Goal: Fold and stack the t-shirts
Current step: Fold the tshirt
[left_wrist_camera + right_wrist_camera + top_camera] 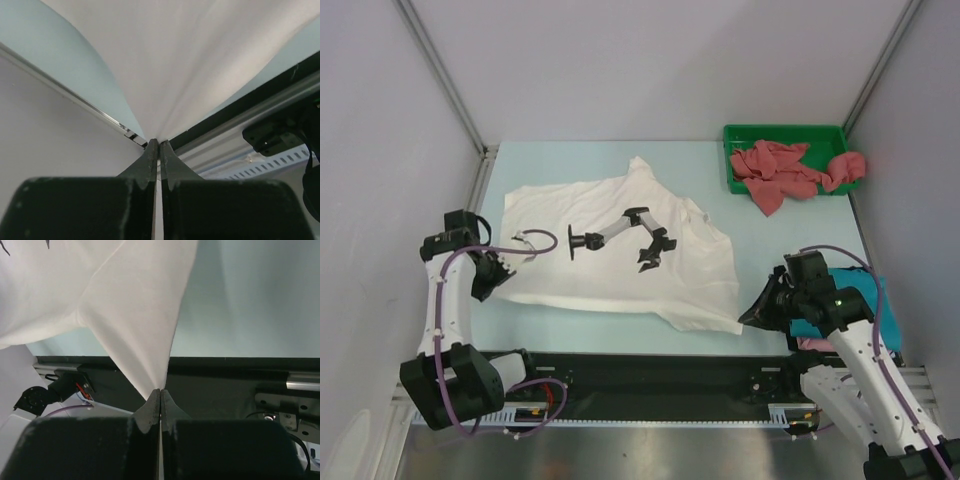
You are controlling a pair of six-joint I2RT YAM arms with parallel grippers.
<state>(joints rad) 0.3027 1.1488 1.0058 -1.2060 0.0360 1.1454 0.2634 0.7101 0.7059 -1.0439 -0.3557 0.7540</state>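
Note:
A white t-shirt (620,275) lies spread on the pale blue table, with a dark robot-arm print (620,235) on it. My left gripper (488,282) is at the shirt's near left corner. In the left wrist view it (159,144) is shut on the white cloth (190,60), which fans out taut from the tips. My right gripper (750,318) is at the near right corner. The right wrist view shows it (160,391) shut on a pulled-up point of the same shirt (135,315). A dusty red t-shirt is heaped in and over the tray.
A green tray (735,135) stands at the far right corner. A teal t-shirt (887,300) and a bit of pink cloth (810,343) lie under the right arm at the right edge. A black rail (650,375) runs along the near edge. Grey walls close in both sides.

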